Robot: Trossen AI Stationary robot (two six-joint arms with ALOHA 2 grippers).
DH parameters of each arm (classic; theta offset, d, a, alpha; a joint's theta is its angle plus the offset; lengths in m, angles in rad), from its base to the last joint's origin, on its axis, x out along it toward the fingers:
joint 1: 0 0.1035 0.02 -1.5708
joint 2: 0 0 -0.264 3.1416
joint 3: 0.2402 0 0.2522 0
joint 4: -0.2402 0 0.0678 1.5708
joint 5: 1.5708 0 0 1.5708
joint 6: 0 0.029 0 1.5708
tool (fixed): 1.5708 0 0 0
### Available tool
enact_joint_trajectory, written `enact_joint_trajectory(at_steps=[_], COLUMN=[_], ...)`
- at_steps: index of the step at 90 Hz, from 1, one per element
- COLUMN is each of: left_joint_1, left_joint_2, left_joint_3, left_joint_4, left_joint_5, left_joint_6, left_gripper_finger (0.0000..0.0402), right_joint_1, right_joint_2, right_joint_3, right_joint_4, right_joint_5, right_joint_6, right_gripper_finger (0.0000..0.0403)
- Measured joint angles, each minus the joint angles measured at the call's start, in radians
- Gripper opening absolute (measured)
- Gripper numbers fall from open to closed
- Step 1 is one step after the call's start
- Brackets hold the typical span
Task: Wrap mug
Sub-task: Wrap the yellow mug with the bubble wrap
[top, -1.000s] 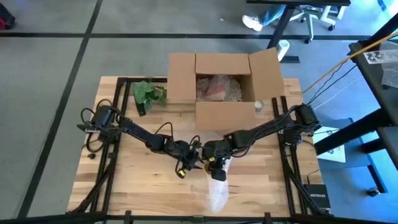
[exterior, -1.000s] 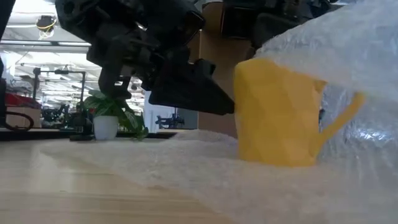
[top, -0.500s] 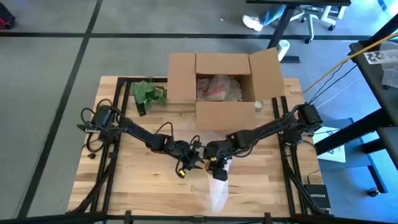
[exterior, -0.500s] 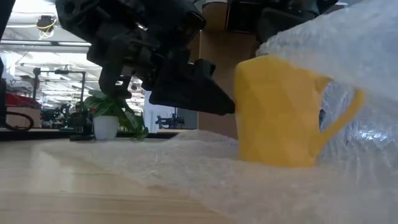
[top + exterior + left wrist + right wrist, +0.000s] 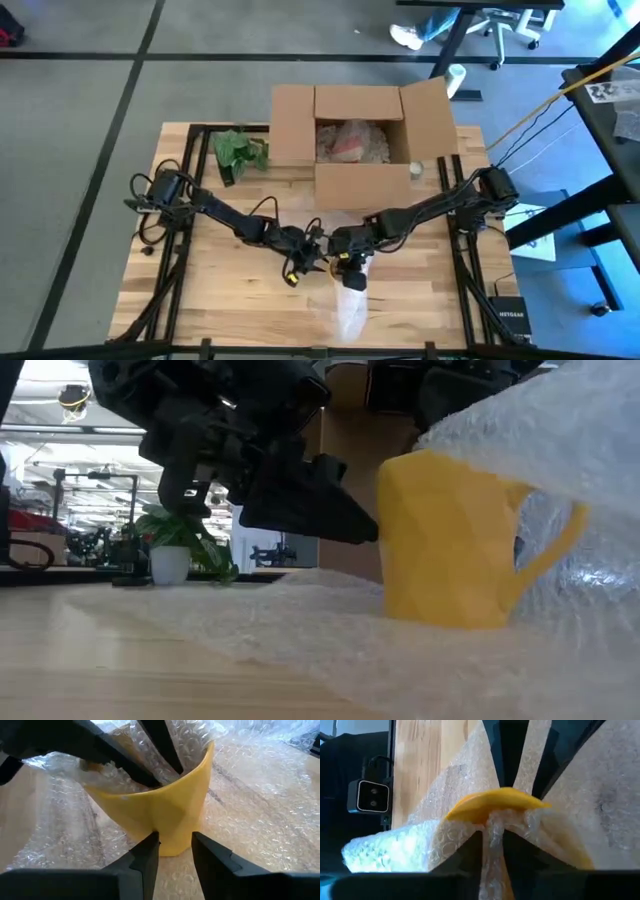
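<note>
A yellow mug (image 5: 445,545) stands upright on a sheet of bubble wrap (image 5: 300,635) near the table's front middle. Part of the wrap is drawn up over the mug's rim (image 5: 165,782). My right gripper (image 5: 492,837) is above the mug, shut on that wrap, its fingers reaching down into the mug's mouth (image 5: 150,745). My left gripper (image 5: 175,850) is open and low at the mug's left side, its fingertips level with the lower wall (image 5: 372,535). My right gripper pinches a bunched fold of bubble wrap (image 5: 494,822) between its two fingers, coming from above and pointing down over the mug's rim. The wrap runs from the table up over the rim (image 5: 495,800). My left gripper's fingertips (image 5: 152,840) stand at the mug's lower outer wall; I cannot tell whether they touch.
An open cardboard box (image 5: 360,140) with packing filler stands at the table's far middle. A small potted plant (image 5: 238,152) is at the far left. The loose end of the wrap (image 5: 350,305) trails toward the near edge.
</note>
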Motion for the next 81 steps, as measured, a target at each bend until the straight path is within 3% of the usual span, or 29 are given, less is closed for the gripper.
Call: enact_joint_trajectory(at_steps=[15, 60, 69, 81], left_joint_1=[0.000, 0.000, 0.000, 0.000], left_joint_2=[0.000, -0.002, -0.002, -0.002], left_joint_3=[0.000, 0.000, 0.000, 0.000], left_joint_4=[0.000, -0.019, -0.031, -0.038], left_joint_5=[0.000, 0.000, 0.000, 0.000], left_joint_6=[0.001, -0.003, -0.003, -0.004], left_gripper_finger=[0.0100, 0.0100, 0.0100, 0.0100], right_joint_1=[-0.001, 0.017, 0.047, 0.101], right_joint_2=[-0.027, -0.031, -0.030, -0.031], right_joint_3=[0.029, 0.239, 0.241, 0.242], right_joint_4=[-0.076, -0.385, -0.414, -0.416], right_joint_5=[0.017, 0.116, 0.118, 0.172], right_joint_6=[0.007, -0.048, -0.017, -0.008], right_gripper_finger=[0.0098, 0.0097, 0.0076, 0.0015])
